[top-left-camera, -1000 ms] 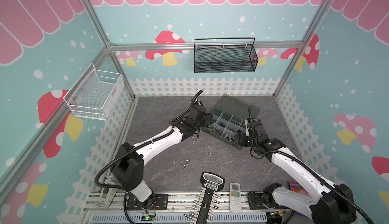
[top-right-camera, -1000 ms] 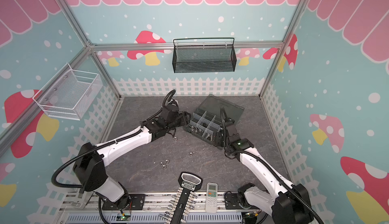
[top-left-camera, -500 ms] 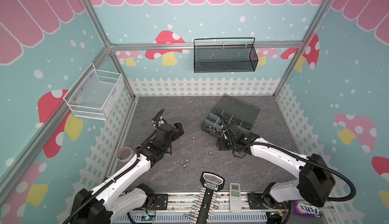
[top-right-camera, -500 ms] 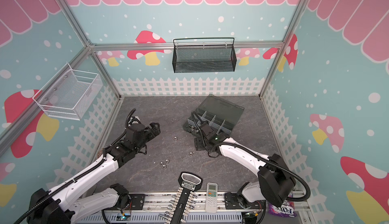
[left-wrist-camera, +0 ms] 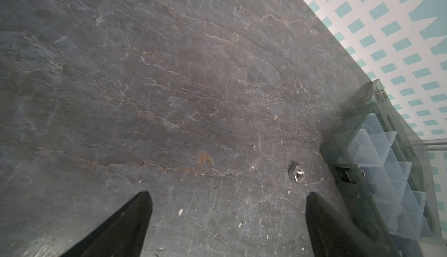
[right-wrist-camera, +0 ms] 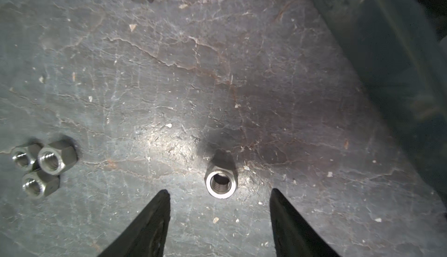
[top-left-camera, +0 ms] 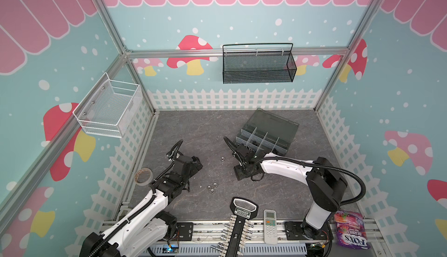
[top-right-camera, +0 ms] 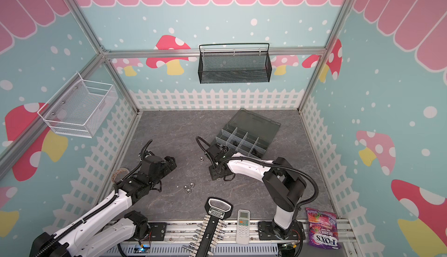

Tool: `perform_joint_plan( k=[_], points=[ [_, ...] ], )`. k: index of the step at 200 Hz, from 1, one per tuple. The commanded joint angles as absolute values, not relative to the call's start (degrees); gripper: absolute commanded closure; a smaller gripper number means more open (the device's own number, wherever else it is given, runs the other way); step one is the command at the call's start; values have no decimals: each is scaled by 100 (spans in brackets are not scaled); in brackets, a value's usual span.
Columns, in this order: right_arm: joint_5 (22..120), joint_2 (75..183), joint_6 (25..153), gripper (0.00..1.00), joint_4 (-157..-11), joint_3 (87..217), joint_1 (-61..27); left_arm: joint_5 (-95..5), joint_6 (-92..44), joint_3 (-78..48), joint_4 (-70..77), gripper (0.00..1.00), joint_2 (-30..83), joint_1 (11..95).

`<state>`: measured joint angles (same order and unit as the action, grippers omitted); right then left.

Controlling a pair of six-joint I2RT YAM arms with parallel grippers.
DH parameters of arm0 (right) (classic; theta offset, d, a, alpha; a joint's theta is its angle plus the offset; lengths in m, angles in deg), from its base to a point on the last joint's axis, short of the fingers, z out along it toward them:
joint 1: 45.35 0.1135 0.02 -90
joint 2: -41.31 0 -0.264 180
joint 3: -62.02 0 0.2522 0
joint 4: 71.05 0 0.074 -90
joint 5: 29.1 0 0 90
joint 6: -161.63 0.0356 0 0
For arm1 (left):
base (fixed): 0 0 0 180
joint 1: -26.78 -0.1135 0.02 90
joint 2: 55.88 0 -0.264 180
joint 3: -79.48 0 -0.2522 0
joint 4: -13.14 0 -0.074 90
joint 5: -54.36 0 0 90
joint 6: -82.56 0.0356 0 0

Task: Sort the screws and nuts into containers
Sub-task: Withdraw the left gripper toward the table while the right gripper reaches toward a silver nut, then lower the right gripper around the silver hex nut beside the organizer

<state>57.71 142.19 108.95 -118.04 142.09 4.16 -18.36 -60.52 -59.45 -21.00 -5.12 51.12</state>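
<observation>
**Nuts (top-left-camera: 212,187) loose on the table (top-left-camera: 193,127)**

One nut (right-wrist-camera: 220,183) lies between the right end effector's (right-wrist-camera: 219,190) spread tips, untouched. Three more sit clustered nearby. The left end effector (left-wrist-camera: 228,193) gapes wide and empty, another nut (left-wrist-camera: 297,174) near the open box (left-wrist-camera: 343,132).

Left arm (top-left-camera: 145,210) and right arm (top-left-camera: 283,168) reach low, both jaws parted, empty.

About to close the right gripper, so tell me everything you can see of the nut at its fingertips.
The nut is a small silver metal hex nut with its threaded bore facing the wrist camera. It rests on the grey stone-look table. It sits alone, centred in the gap between the right gripper's open fingertips, and touches neither.
</observation>
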Motion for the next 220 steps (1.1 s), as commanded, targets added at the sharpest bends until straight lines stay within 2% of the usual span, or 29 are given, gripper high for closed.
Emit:
perform_joint_plan(
  k=[1,80,220],
  points=[
    [5648,14401,10860,34,-12189,14381,447,-1885,-6269,-6032,-2267,0,-636,5054],
    [5591,14753,10779,43,-12120,14357,448,-1898,-6329,-6217,-2307,0,-754,4896],
    [5573,14961,10771,67,-11960,14321,448,-2151,-6377,-6259,-2156,0,-420,4797]
  ],
)
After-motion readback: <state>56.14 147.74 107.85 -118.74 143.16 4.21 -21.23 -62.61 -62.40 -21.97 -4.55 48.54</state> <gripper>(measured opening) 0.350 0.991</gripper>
